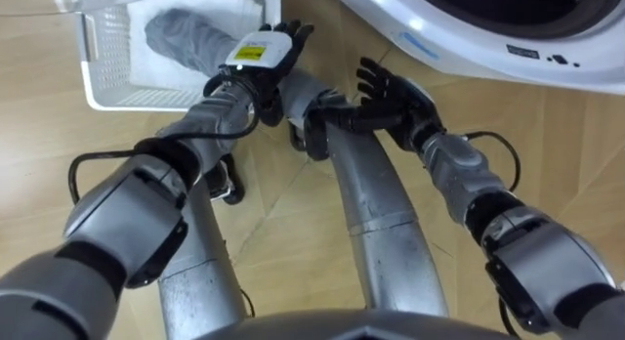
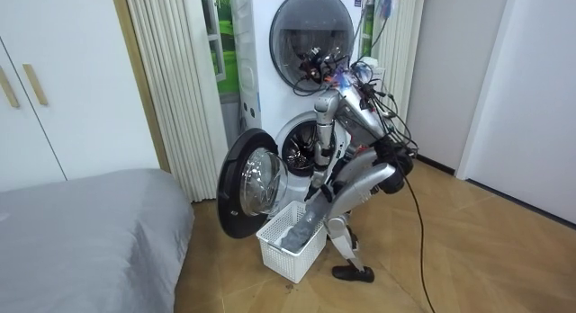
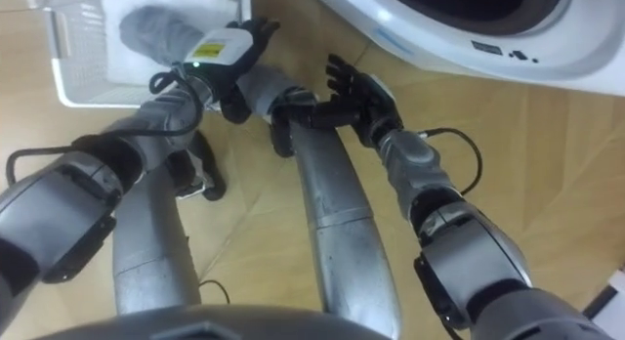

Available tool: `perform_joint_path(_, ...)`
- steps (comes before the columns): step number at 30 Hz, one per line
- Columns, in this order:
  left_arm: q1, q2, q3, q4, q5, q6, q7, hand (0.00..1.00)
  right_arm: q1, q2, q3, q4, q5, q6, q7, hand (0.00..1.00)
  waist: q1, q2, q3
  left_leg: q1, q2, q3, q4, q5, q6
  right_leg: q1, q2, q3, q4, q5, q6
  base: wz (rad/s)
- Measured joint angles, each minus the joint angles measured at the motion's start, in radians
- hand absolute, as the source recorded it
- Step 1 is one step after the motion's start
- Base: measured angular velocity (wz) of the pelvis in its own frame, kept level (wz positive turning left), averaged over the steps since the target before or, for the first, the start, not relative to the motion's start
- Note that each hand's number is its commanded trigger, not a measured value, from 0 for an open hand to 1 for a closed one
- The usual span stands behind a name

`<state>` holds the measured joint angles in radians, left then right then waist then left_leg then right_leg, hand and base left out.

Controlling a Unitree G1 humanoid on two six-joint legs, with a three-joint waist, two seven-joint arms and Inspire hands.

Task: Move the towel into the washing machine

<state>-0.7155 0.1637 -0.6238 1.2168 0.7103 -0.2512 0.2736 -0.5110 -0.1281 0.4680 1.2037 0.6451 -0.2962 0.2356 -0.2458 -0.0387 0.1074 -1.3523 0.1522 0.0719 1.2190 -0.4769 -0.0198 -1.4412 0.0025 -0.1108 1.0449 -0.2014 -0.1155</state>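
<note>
Your right hand (image 1: 391, 96) hangs above the wooden floor (image 1: 293, 213), between the basket (image 1: 107, 91) and the washing machine (image 1: 469, 32), fingers spread wide and holding nothing. Your left hand (image 1: 269, 52) sits over the basket's right edge, just at the end of the grey towel (image 1: 181, 35). Its fingers look stretched and relaxed, not closed on anything, though its underside is hidden from you.

You'll find the towel inside the basket, bunched into a loose roll slantwise across the middle towards the right edge, on top of a white cloth (image 1: 146, 71). In the room view the robot bends forward over the basket, which stands on the floor beside the open door (image 2: 252, 183) of the lower machine.

Expect the towel to be light, soft and floppy. It probably won't slip, but it will sag and trail once lifted, and a hanging end could snag on the basket's rim or the door. Take it around the thick middle of the roll, gathering several folds at once, not by a corner. Mind the white cloth beneath: too deep a pinch may bring it along.
</note>
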Motion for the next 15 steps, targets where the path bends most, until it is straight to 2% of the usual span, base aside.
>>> perform_joint_path(1,0.000,0.008,-0.019,0.001,0.000,0.000,0.000,0.11,0.000,-0.001,0.000,0.000,-0.001,0.000,-0.006,0.00,-0.004,0.000,-0.0002,0.000,0.002,0.000,-0.001,-0.002,0.000,0.000,0.000,-0.002,0.000,-0.002,-0.003,-0.04)
perform_joint_path(2,0.000,0.012,-0.029,0.001,0.000,0.000,0.000,0.73,-0.001,0.000,0.000,0.000,-0.001,0.000,-0.007,0.00,-0.007,0.000,-0.0002,0.000,0.004,0.000,-0.002,-0.004,0.003,0.000,0.001,-0.004,0.000,-0.005,-0.004,0.00)
perform_joint_path(3,0.000,0.012,-0.032,0.001,0.000,0.000,-0.001,1.00,-0.001,0.000,0.000,-0.001,-0.001,0.000,-0.006,0.00,-0.007,0.000,-0.0002,0.000,0.005,0.000,-0.002,-0.005,0.005,0.000,0.001,-0.004,0.000,-0.007,-0.004,0.00)
perform_joint_path(9,-0.013,0.016,-0.070,0.002,-0.003,0.000,-0.017,1.00,-0.011,0.000,0.002,-0.001,-0.001,0.000,-0.006,0.00,-0.015,-0.005,-0.0004,-0.015,0.009,0.000,-0.002,-0.014,0.009,-0.014,0.001,-0.009,-0.001,-0.017,-0.001,0.00)
perform_joint_path(15,-0.020,0.042,-0.097,0.002,-0.003,0.000,-0.052,1.00,-0.018,0.006,0.002,-0.001,-0.026,0.000,-0.013,0.00,-0.021,-0.033,-0.0002,-0.015,0.009,0.000,-0.003,-0.016,0.009,-0.015,0.001,-0.009,0.000,-0.020,0.000,0.00)
